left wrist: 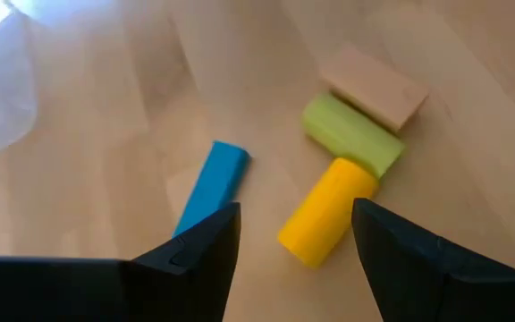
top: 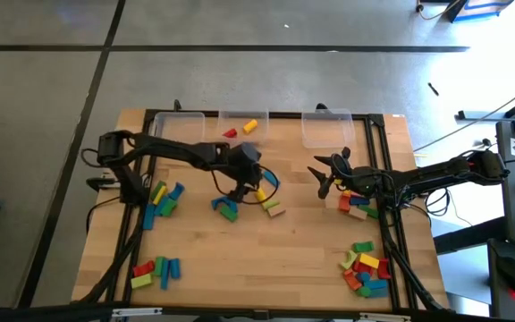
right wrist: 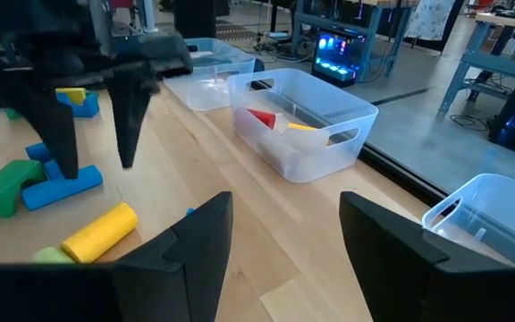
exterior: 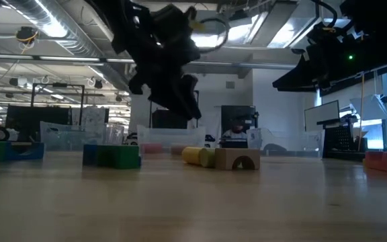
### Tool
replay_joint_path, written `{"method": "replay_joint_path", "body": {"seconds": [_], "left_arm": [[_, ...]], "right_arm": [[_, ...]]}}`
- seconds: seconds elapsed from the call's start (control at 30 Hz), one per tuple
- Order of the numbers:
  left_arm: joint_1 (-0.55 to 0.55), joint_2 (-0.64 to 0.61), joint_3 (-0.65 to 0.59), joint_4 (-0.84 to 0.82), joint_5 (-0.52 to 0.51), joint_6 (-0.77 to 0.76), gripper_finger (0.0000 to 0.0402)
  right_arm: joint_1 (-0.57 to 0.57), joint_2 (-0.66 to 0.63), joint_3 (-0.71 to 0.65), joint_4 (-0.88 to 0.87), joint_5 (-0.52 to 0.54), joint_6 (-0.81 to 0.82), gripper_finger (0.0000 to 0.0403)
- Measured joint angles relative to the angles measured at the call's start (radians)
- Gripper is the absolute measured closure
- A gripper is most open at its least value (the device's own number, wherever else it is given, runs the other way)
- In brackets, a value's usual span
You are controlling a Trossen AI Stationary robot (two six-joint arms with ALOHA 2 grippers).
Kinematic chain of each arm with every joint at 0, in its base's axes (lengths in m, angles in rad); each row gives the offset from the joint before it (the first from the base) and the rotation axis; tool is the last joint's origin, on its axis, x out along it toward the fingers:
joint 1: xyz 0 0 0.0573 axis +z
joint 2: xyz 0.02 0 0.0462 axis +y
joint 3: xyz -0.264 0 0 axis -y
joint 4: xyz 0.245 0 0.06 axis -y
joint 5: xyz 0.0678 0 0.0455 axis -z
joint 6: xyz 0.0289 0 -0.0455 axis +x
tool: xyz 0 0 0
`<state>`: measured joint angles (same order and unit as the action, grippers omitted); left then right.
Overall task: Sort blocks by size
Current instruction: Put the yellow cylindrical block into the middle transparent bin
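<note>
Left tool (top: 240, 193) hovering over mid-desk, fingers (left wrist: 206, 252) spread wide and gripping nothing, framing a yellow cylinder (left wrist: 325, 211) lying on the desk (top: 284, 259) below. Touching that cylinder's end: a green cylinder (left wrist: 353, 135), with a tan block (left wrist: 374, 87) just beside it; a blue bar (left wrist: 213, 183) lying near. Right tool (top: 324, 186) hanging toward the right edge, likewise parted and empty. Remaining blocks sitting in piles: near the left edge (top: 163, 199), the near left corner (top: 155, 270), the right edge (top: 356, 205), the near right corner (top: 367, 268). Along the far edge, three clear bins; the middle bin (top: 243, 125) holding one red piece (top: 230, 133) and one yellow piece (top: 249, 126).
</note>
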<state>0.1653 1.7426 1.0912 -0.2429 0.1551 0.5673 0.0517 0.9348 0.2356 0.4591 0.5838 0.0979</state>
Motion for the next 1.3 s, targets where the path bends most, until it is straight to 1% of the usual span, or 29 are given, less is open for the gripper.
{"method": "replay_joint_path", "body": {"seconds": [0.2, 0.37, 0.6, 0.73, 0.83, 1.0, 1.07, 1.17, 1.3], "left_arm": [[0.000, 0.075, 0.000, 0.004, 0.009, 0.018, 0.0192], [0.000, 0.118, -0.001, 0.055, 0.011, 0.043, 0.0192], [0.000, 0.168, -0.001, 0.077, 0.059, 0.051, 0.0192], [0.000, 0.194, -0.001, 0.081, 0.067, 0.044, 0.0193], [0.001, 0.210, 0.000, 0.095, 0.079, 0.034, 0.0210], [0.000, 0.210, 0.000, 0.105, 0.074, 0.015, 0.0263], [0.000, 0.208, 0.001, 0.105, 0.071, 0.007, 0.0277], [0.000, 0.198, 0.001, 0.097, 0.052, -0.008, 0.0277], [-0.007, 0.188, 0.022, 0.059, -0.039, -0.040, 0.0277]], "right_arm": [[0.000, 0.000, 0.000, 0.002, 0.000, 0.000, 0.0194], [0.000, 0.000, 0.000, 0.002, 0.000, 0.000, 0.0194], [0.000, 0.000, 0.000, 0.000, 0.000, 0.000, 0.0194], [0.000, 0.000, 0.000, 0.001, 0.000, -0.001, 0.0194], [0.000, 0.000, 0.000, 0.001, 0.002, -0.002, 0.0194], [0.000, 0.000, 0.000, 0.001, 0.003, -0.002, 0.0194], [0.000, 0.000, 0.000, 0.001, 0.004, -0.002, 0.0194], [0.000, 0.000, 0.000, 0.001, 0.005, -0.002, 0.0194], [0.000, 0.000, 0.000, -0.007, 0.006, -0.002, 0.0194]]}}
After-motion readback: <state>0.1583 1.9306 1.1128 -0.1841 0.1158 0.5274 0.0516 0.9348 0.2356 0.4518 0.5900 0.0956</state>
